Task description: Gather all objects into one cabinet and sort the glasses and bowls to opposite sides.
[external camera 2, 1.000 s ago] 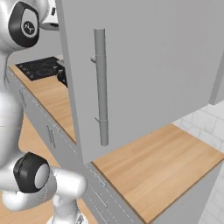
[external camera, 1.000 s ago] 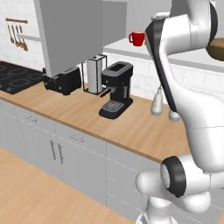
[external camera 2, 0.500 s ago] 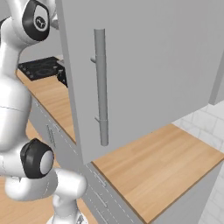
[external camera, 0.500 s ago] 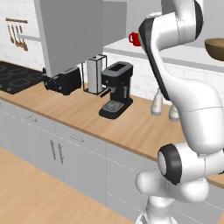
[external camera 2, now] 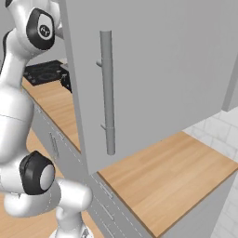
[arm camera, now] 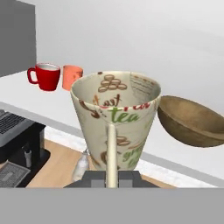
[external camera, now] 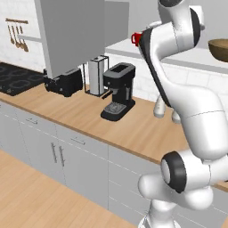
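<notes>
The plain light-grey flat-fronted wall cabinet door [external camera 2: 153, 79] takes up most of the right base view, its long vertical grey bar handle [external camera 2: 107, 93] left of centre; it stands swung out over the wooden worktop [external camera 2: 172, 181], which suggests it was opened to give access to the shelf behind it. In the left base view the white arm [external camera: 178, 80] rises from the lower right and reaches to the top of the frame, up to shelf height, plausibly because the things to gather sit up there. The wide dark-brown wooden bowl [arm camera: 191, 121] rests on the white shelf [arm camera: 17, 92] at the right of the hand view, and shows again at the upper right edge of the left base view [external camera: 219, 49]. At the centre of the hand view stands a tall cream cup printed with tea lettering [arm camera: 114, 118], directly above the gripper [arm camera: 111, 178]; the cup looks held there, carried upright so it can be set down on its base, but the fingers are hidden beneath it, so whether they are closed on it cannot be told. A red mug [arm camera: 45, 76] and an orange mug [arm camera: 72, 75] stand side by side at the upper left of the hand view, well clear of the bowl.
</notes>
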